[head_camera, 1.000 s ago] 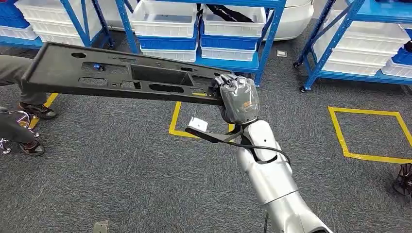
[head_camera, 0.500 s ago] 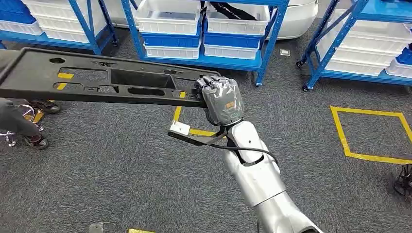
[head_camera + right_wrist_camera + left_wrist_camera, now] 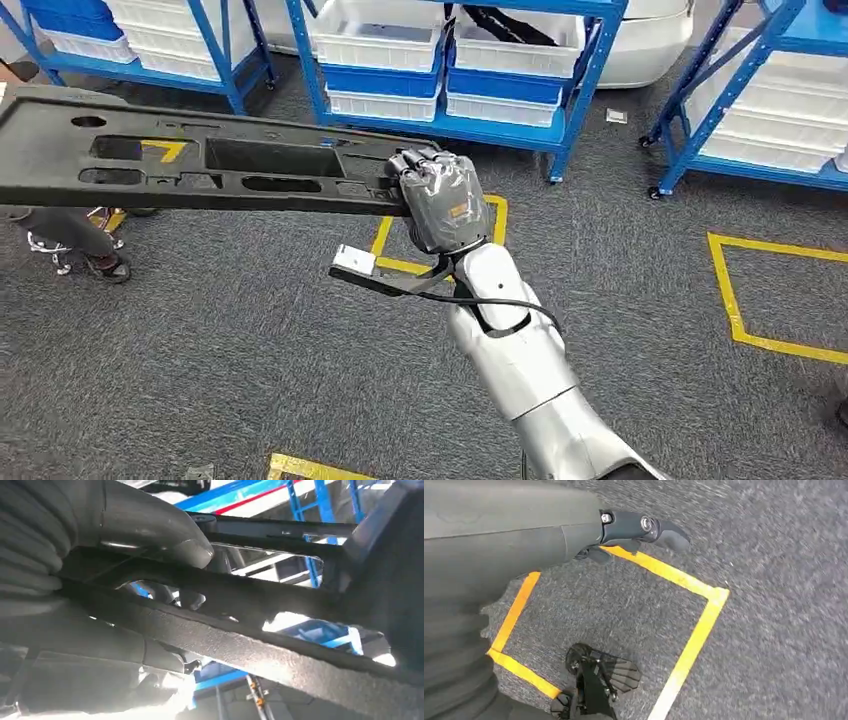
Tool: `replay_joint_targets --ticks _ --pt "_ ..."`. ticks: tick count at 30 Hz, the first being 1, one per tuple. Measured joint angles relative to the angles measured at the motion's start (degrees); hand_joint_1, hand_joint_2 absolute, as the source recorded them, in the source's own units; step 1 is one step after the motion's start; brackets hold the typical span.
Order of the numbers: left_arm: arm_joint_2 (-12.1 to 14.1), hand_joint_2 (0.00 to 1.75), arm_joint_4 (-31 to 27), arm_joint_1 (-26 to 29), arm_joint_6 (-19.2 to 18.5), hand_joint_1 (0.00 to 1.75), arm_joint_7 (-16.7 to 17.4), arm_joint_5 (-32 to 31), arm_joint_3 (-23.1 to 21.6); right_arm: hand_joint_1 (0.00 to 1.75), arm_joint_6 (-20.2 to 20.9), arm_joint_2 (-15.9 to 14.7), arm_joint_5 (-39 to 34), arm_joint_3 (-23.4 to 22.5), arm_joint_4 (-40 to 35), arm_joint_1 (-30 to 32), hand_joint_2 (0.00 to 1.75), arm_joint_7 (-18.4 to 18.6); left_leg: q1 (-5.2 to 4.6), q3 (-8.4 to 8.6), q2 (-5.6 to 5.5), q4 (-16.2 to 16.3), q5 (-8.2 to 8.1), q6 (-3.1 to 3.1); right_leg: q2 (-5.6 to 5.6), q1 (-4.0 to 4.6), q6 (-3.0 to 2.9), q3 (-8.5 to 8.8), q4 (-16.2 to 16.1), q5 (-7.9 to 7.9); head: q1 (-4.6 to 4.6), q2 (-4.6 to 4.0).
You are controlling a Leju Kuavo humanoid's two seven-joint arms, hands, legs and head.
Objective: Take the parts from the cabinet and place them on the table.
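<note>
Dark grey carpet [image 3: 250, 340] is marked with yellow taped squares [image 3: 770, 295]; blue steel racks [image 3: 590, 70] are stacked with white and blue bins [image 3: 375, 40].

1. The long plastic panel [image 3: 200, 165] is matte black with a fine grained texture.
2. The right hand [image 3: 445, 200] is grey, with a small orange mark on its back.
3. The left hand [image 3: 499, 535] is grey, its fingers [image 3: 644, 527] darker.
4. The right arm [image 3: 520, 360] is silver.
5. The carpet [image 3: 250, 340] is speckled dark grey.
6. The floor tape [image 3: 745, 320] is yellow.
7. The shelving racks [image 3: 590, 75] are blue.
8. The bins [image 3: 375, 35] are white, some blue.
</note>
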Motion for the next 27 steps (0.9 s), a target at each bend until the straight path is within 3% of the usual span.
replay_joint_targets --ticks 1,2,5,6,7,8,10,11,12,13,15,16,17,20,21,22,23,24,26,27 --pt "-0.1 1.75 0.0 -0.1 -0.1 0.00 0.0 -0.2 0.0 1.71 0.0 0.0 0.0 0.0 0.0 0.1 1.75 0.0 -0.30 1.19 1.35 -2.1 -0.28 0.21 -0.31 0.59 0.51 -0.21 0.3 -0.30 -0.06 0.00" --pt "-0.3 1.75 0.0 -0.1 -0.2 0.00 0.0 -0.2 0.0 1.71 0.0 -0.1 0.1 0.0 0.0 0.0 1.75 0.1 -0.53 0.91 0.49 -2.4 0.09 1.01 -0.53 1.09 0.89 -0.46 0.6 -0.51 0.22 0.00" --pt "-0.3 1.75 0.0 -0.1 -0.2 0.00 0.0 -0.5 0.0 1.71 0.3 0.1 0.5 0.2 0.0 0.0 1.75 0.1 -1.47 0.10 -0.68 -2.2 0.39 2.54 -1.30 1.13 2.23 -0.42 0.3 -0.09 0.46 0.00" --pt "-0.3 1.75 0.0 -0.1 -0.2 0.00 0.0 -0.7 -0.1 1.71 0.5 0.3 0.8 0.2 0.0 -0.1 1.75 0.1 -1.18 0.42 -1.18 -2.9 0.91 3.42 -1.30 1.06 2.66 -1.04 0.6 -0.46 0.44 0.00" --pt "-0.4 1.75 0.0 -0.1 -0.2 0.00 0.0 -0.7 -0.1 1.71 0.6 0.3 0.9 0.3 0.0 -0.1 1.75 0.1 -1.34 0.42 -1.41 -3.1 1.12 3.74 -0.02 0.65 2.65 -1.60 1.9 -1.34 0.53 0.00" --pt "-0.4 1.75 0.0 -0.2 -0.1 0.00 0.0 -0.7 -0.1 1.71 0.7 0.3 1.0 0.3 0.0 -0.3 1.75 0.1 -1.34 0.21 -1.74 -3.1 1.38 4.25 1.29 0.62 2.20 -3.18 5.4 -3.26 0.46 0.00" --pt "-0.4 1.75 0.0 -0.4 0.0 0.00 -0.1 -0.6 -0.1 1.71 1.0 0.3 1.2 0.4 0.4 -0.3 1.75 0.3 -1.41 -0.25 -2.78 -3.1 1.54 4.52 2.27 0.53 1.78 -8.01 15.3 -7.17 0.81 0.00" --pt "-0.4 1.75 0.0 -0.3 0.1 0.00 -0.1 -0.6 -0.1 1.71 1.0 0.3 1.4 0.5 0.7 -0.3 1.75 0.5 -1.48 -0.41 -3.38 -3.1 1.65 4.64 2.58 0.71 1.94 -9.79 18.9 -8.13 0.79 0.00" --pt "-0.4 1.75 0.0 -0.3 0.1 0.00 -0.1 -0.6 -0.1 1.71 1.1 0.4 1.5 0.5 1.0 -0.3 1.75 0.7 -1.64 -0.57 -4.02 -3.1 1.73 4.72 2.69 0.75 2.23 -10.23 19.5 -7.95 0.85 0.00" --pt "-0.4 1.75 0.0 -0.3 0.1 0.00 -0.1 -0.6 -0.1 1.71 1.1 0.4 1.7 0.5 1.2 -0.3 1.75 0.9 -1.78 -0.59 -4.70 -3.1 1.81 4.71 2.73 0.82 2.51 -8.84 17.1 -6.75 0.83 0.00" --pt "-0.4 1.75 0.0 -0.3 0.0 0.00 -0.1 -0.8 -0.1 1.71 1.1 0.5 1.8 0.5 1.5 -0.5 1.75 1.0 -2.05 -0.58 -6.02 -3.1 2.02 4.51 3.56 1.04 2.60 -3.38 6.6 -2.89 0.85 0.00" --pt "-0.6 1.75 0.0 -0.3 0.0 0.00 -0.1 -0.9 -0.1 1.71 1.1 0.6 1.8 0.5 1.5 -0.8 1.75 1.1 -1.95 -0.66 -6.49 -3.1 2.15 4.41 5.71 1.27 1.94 -0.87 1.5 -1.48 0.87 0.00" --pt "-0.8 1.75 0.0 -0.4 0.0 0.00 -0.1 -0.9 -0.2 1.71 1.1 0.6 1.8 0.6 1.5 -1.0 1.75 1.1 -2.40 -0.84 -7.04 -3.0 2.26 4.02 6.14 1.49 1.42 -0.61 0.7 -1.25 0.63 0.00" --pt "-0.9 1.75 0.0 -0.1 -0.1 0.00 -0.1 -0.9 -0.2 1.71 1.1 1.0 1.8 0.6 1.8 -1.4 1.75 1.2 -2.01 -1.04 -8.19 -3.5 2.71 3.08 5.00 1.97 0.90 -0.30 0.7 -1.05 0.88 0.00" --pt "-0.8 1.75 0.0 -0.1 -0.1 0.00 -0.1 -0.9 -0.2 1.71 1.1 1.3 1.8 0.6 1.8 -1.5 1.75 1.2 -2.30 -1.20 -8.57 -3.6 2.88 2.65 4.32 0.96 0.43 0.11 -0.1 -0.43 0.83 0.00" --pt "-0.6 1.75 0.0 0.0 -0.1 0.00 -0.1 -0.9 -0.2 1.71 1.1 1.4 1.8 0.6 1.9 -1.6 1.75 1.2 -2.09 -1.67 -6.32 -2.5 2.19 2.79 3.64 0.12 0.20 0.41 -0.7 0.08 0.61 0.00" --pt "-0.7 1.75 0.0 0.0 -0.1 0.00 -0.1 -0.9 -0.2 1.71 1.1 1.7 1.9 0.7 1.9 -1.7 1.75 1.2 -2.15 -2.80 -3.89 0.2 0.06 2.79 3.24 0.02 -0.97 0.55 -1.0 0.14 0.30 0.00" --pt "-0.6 1.75 0.0 -0.1 -0.1 0.00 -0.1 -0.9 -0.2 1.71 1.1 1.7 1.9 0.7 2.0 -1.7 1.75 1.2 -2.04 -4.81 -2.78 4.6 -2.30 2.46 2.69 0.17 -0.94 0.61 -1.0 0.11 0.13 0.00" --pt "-0.6 1.75 0.0 -0.1 -0.1 0.00 -0.1 -0.9 -0.2 1.71 1.1 1.7 1.9 0.7 2.2 -1.6 1.75 1.2 -1.70 -8.99 -2.08 13.1 -5.58 1.74 1.45 0.39 -0.96 0.54 -0.9 0.06 0.15 0.00" --pt "-0.6 1.75 0.0 -0.1 -0.1 0.00 -0.1 -0.9 -0.3 1.71 1.1 1.7 2.0 0.7 2.3 -1.4 1.75 1.3 -1.50 -9.71 -1.90 14.5 -5.62 1.46 0.91 0.41 -0.95 0.50 -0.9 0.04 0.13 0.00"
